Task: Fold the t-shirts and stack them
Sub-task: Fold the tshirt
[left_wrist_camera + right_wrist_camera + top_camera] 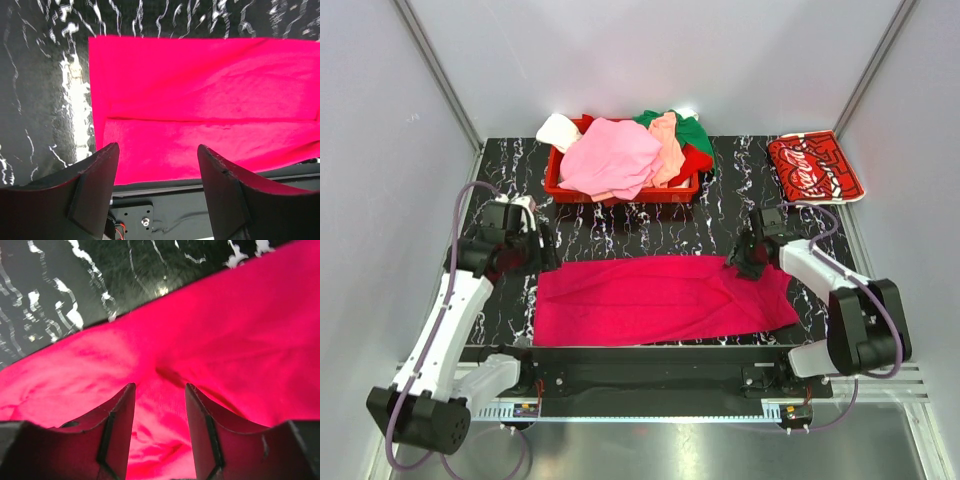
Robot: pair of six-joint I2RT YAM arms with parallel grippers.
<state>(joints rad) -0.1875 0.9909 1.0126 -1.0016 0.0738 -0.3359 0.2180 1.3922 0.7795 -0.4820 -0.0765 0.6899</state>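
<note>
Magenta t-shirt [660, 300]: I've got it flat on the worktop [650, 225], a long band running left to right near the front edge, between the two arms.
Its folds: the left wrist view shows one layer edge running across the cloth. The left end is straight and the right end is rumpled.
Right gripper [160, 387]: down on the shirt's far right corner. The jaws are part-way apart and straddle a small pucker of cloth, and I see no clamp on it.
Left gripper [157, 150]: released and holding nothing. It hovers just off the shirt's left far corner, with the cloth showing between its fingers [100, 170].
Coca-Cola t-shirt [813, 167]: red with white script, folded at the far right corner of the worktop, well apart from the magenta one.
Red basket [660, 190]: at the back centre, heaped over its rim.
Basket load: a pink tee [612, 157] is on top at the front, with a peach one [668, 150] beside it. A green one [695, 130] sits behind on the right, and a white one [558, 130] hangs over the left corner.
</note>
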